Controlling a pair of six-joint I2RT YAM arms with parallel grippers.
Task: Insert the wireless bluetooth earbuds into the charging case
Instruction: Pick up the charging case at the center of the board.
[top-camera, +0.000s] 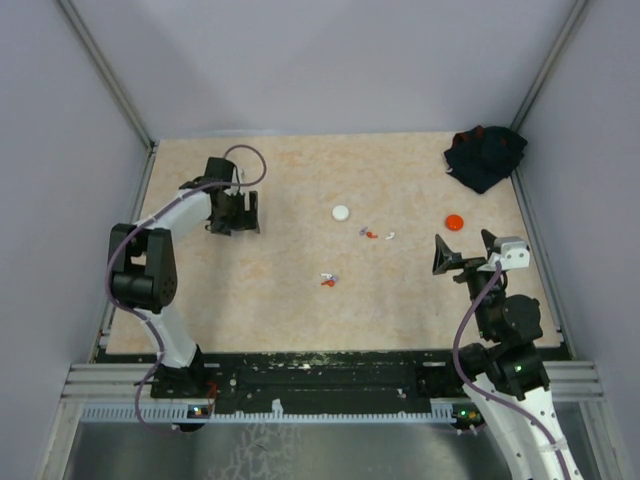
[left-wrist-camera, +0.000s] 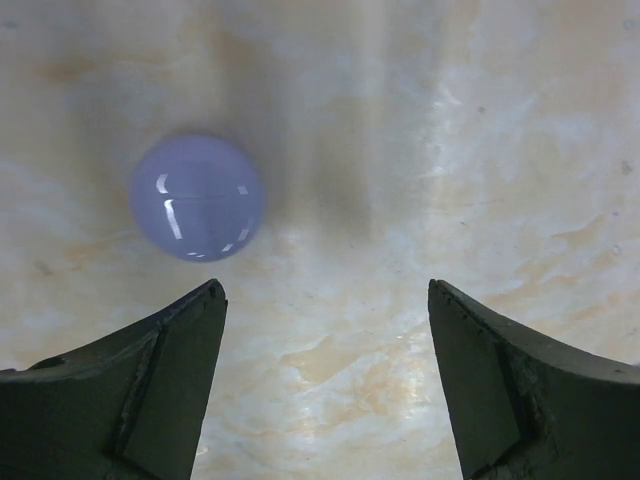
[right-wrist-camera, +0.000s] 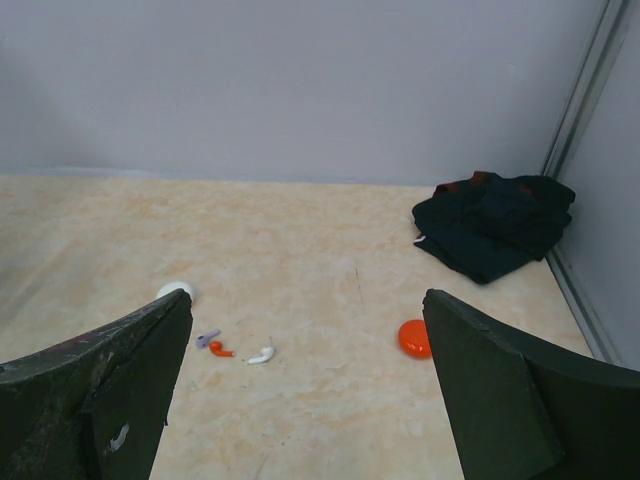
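Note:
Three tiny earbuds lie together on the table: purple (right-wrist-camera: 207, 338), red (right-wrist-camera: 221, 349) and white (right-wrist-camera: 261, 354). From above they show at mid-table (top-camera: 372, 234), with a second small cluster (top-camera: 328, 280) nearer the front. Round cases: white (top-camera: 342, 212) (right-wrist-camera: 175, 291), orange (top-camera: 455, 221) (right-wrist-camera: 413, 338), and lavender (left-wrist-camera: 197, 198). The lavender case lies under the left gripper and is hidden from above. My left gripper (left-wrist-camera: 325, 288) (top-camera: 235, 220) is open and empty, pointing down, with the lavender case ahead and left of its fingers. My right gripper (right-wrist-camera: 307, 297) (top-camera: 464, 250) is open and empty, raised at the right.
A crumpled dark cloth (top-camera: 485, 155) (right-wrist-camera: 495, 225) lies in the back right corner. Grey walls close in the table on the left, back and right, with metal rails (top-camera: 105, 85) along the corners.

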